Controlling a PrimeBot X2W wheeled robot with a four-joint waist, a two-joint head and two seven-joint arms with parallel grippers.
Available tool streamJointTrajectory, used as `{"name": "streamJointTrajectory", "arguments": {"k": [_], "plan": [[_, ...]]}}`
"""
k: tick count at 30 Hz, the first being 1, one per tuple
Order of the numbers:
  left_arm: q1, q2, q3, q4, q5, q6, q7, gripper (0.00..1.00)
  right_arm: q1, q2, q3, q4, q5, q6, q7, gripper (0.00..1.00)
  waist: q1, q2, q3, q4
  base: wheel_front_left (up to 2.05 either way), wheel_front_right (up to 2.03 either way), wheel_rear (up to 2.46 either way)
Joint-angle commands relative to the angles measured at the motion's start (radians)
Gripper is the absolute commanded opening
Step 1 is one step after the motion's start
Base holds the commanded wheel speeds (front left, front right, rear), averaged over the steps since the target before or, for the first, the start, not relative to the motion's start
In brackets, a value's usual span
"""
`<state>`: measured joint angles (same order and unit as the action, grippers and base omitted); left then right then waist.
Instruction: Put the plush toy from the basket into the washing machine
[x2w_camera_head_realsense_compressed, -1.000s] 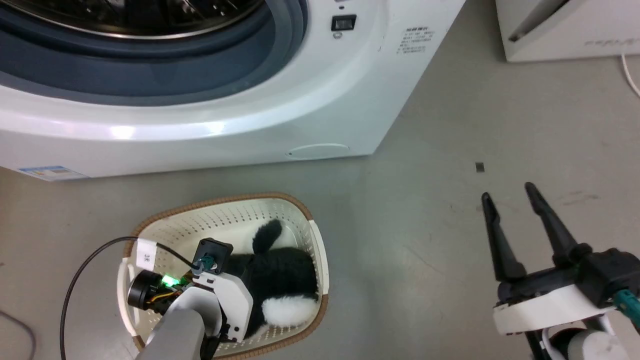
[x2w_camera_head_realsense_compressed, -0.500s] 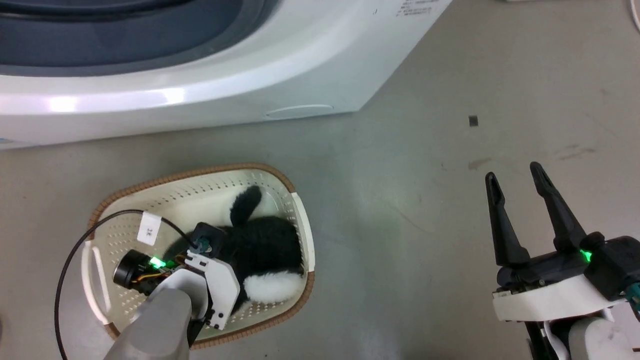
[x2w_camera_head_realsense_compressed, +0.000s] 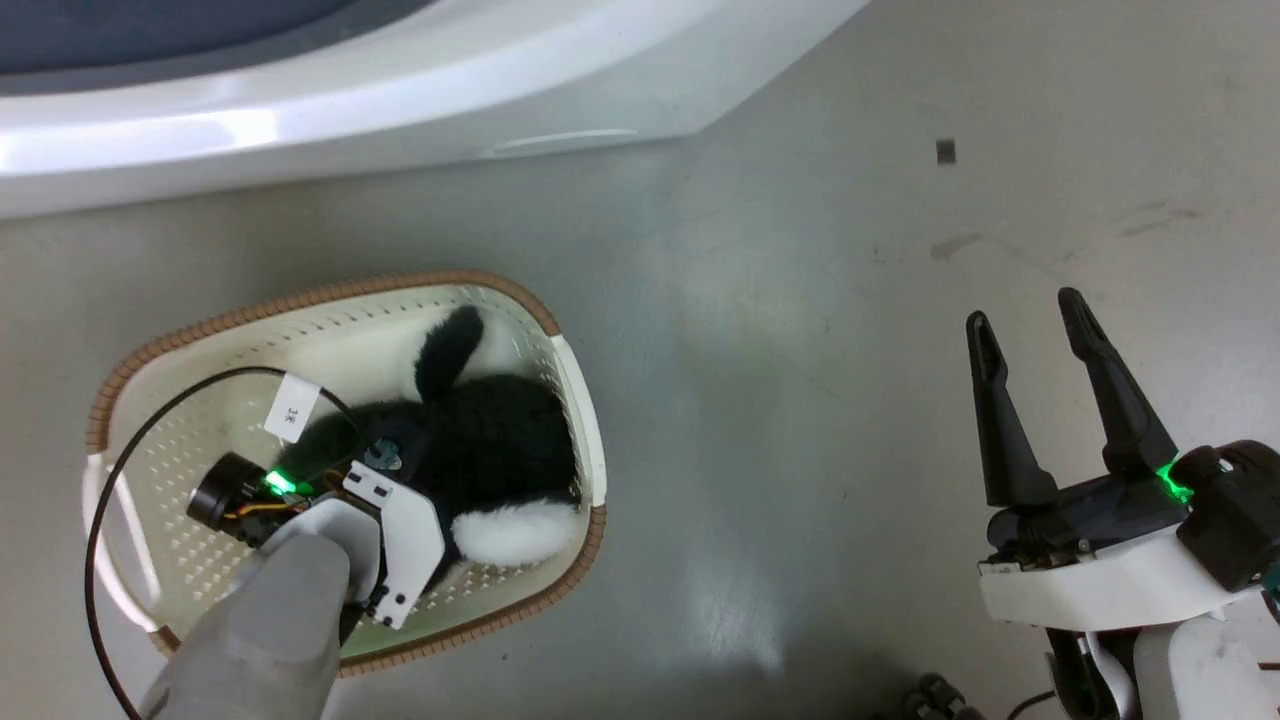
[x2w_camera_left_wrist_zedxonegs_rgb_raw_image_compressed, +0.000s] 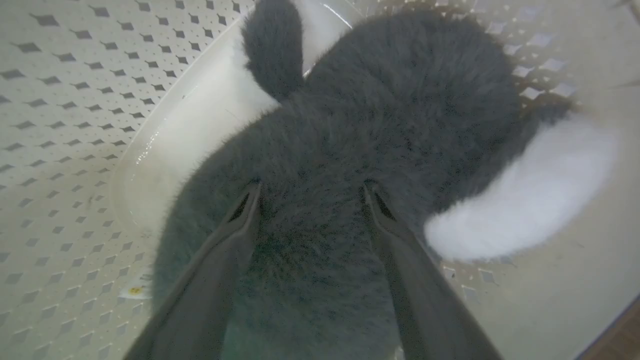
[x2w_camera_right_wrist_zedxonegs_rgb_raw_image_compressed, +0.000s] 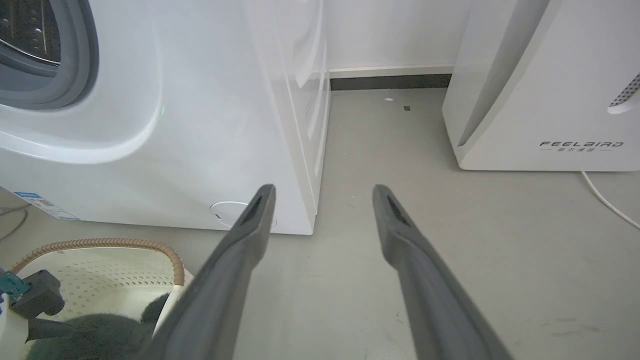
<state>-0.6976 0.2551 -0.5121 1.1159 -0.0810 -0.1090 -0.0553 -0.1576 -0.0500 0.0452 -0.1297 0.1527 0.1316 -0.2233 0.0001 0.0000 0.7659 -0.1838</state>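
Floor (x2w_camera_head_realsense_compressed: 780, 420): smooth grey, faintly glossy, scuffed in places, with a soft patch of glare and one small dark square mark (x2w_camera_head_realsense_compressed: 945, 151). It runs back to a dark baseboard (x2w_camera_right_wrist_zedxonegs_rgb_raw_image_compressed: 390, 81) under a white wall (x2w_camera_right_wrist_zedxonegs_rgb_raw_image_compressed: 395, 30).

Washer (x2w_camera_right_wrist_zedxonegs_rgb_raw_image_compressed: 210, 125): white, standing on the floor at the left. A grey gasket (x2w_camera_right_wrist_zedxonegs_rgb_raw_image_compressed: 80, 70) rings the porthole, with the steel drum (x2w_camera_right_wrist_zedxonegs_rgb_raw_image_compressed: 20, 25) behind it. A blue-and-white label (x2w_camera_right_wrist_zedxonegs_rgb_raw_image_compressed: 45, 205) and a round cover (x2w_camera_right_wrist_zedxonegs_rgb_raw_image_compressed: 227, 212) sit low on the front.

Appliance (x2w_camera_right_wrist_zedxonegs_rgb_raw_image_compressed: 540, 90): white, lettered FEELBIRD, right of the washer with a strip of floor between. A white cord (x2w_camera_right_wrist_zedxonegs_rgb_raw_image_compressed: 605, 197) trails beside it.

Basket (x2w_camera_head_realsense_compressed: 330, 292): cream, perforated, brown rim. It sits on the floor in front of the washer, near but apart from it.

Toy (x2w_camera_head_realsense_compressed: 500, 440): lies inside the basket, toward its right end. Black body, one black ear pointing toward the washer, white patch by the near wall.

Left gripper (x2w_camera_left_wrist_zedxonegs_rgb_raw_image_compressed: 310, 192): down in the basket, jaws released and spread. One finger lies on each side of the toy's black back, tips sunk in the fur, not clenched. A black cable (x2w_camera_head_realsense_compressed: 110, 470) loops from the wrist over the basket.

Right gripper (x2w_camera_head_realsense_compressed: 1022, 308): over bare floor well to the right of the basket, jaws released, nothing between them.
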Motion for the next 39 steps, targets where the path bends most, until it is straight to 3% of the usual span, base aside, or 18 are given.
{"name": "streamJointTrajectory", "arguments": {"k": [1, 16, 17, 18, 25, 39], "plan": [[-0.028, 0.008, -0.017, 0.025, 0.005, -0.006, -0.007, 1.0, -0.023, 0.0, 0.002, -0.007, 0.008, -0.001, -0.008, 1.0, -0.0001, 0.0, 0.024, -0.007, 0.0, 0.0, 0.0], [-0.167, 0.038, -0.15, 0.174, -0.002, -0.021, -0.012, 1.0, -0.054, 0.0, 0.002, -0.015, 0.036, -0.001, -0.038, 1.0, -0.0001, 0.0, 0.154, -0.037, 0.0, 0.0, 0.0], [-0.165, 0.036, -0.149, 0.174, -0.006, -0.021, -0.003, 0.7, -0.055, 0.0, 0.002, -0.015, 0.035, -0.001, -0.038, 1.0, -0.0001, 0.0, 0.154, -0.036, 0.0, 0.0, 0.0], [-0.158, 0.028, -0.15, 0.174, -0.016, -0.021, 0.008, 0.0, -0.055, 0.0, 0.001, -0.014, 0.034, -0.001, -0.038, 1.0, -0.0001, 0.0, 0.153, -0.036, 0.0, 0.0, 0.0], [-0.138, 0.012, -0.173, 0.175, -0.073, -0.022, 0.019, 0.0, -0.054, 0.0, -0.002, -0.009, 0.028, -0.001, -0.038, 1.0, -0.0001, 0.0, 0.13, -0.027, 0.0, 0.0, 0.0], [-0.07, -0.011, -0.186, 0.175, -0.149, -0.022, -0.121, 0.0, -0.049, 0.0, -0.012, 0.037, 0.012, -0.001, -0.038, 1.0, -0.0001, 0.0, -0.025, 0.003, 0.0, 0.0, 0.0]]}}
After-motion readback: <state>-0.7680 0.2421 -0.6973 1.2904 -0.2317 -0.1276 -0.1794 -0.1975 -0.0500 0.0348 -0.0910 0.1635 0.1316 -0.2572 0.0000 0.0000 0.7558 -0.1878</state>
